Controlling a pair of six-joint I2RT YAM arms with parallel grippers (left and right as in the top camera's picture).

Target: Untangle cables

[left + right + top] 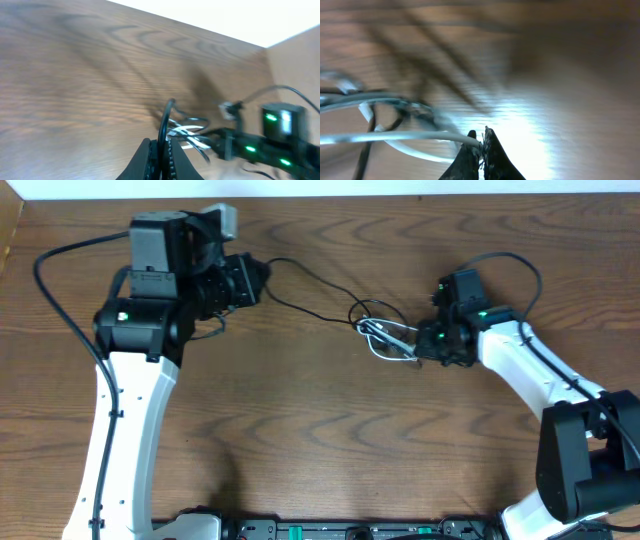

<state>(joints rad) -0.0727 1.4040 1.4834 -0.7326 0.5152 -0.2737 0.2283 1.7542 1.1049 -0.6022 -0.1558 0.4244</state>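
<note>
A small tangle of a white cable (385,340) and thin black cables (372,310) lies on the wooden table right of centre. One black cable (300,285) runs left from the tangle to my left gripper (262,278), which is shut on it; in the left wrist view the black cable (164,120) rises from between the closed fingers (162,145). My right gripper (420,350) is at the tangle's right edge, shut on the white cable (395,136) at its fingertips (481,137).
The wooden table (320,440) spreads around the tangle. Thicker black arm cords (60,250) loop at the far left and near the right arm (510,260). The table's back edge meets a white wall (400,188).
</note>
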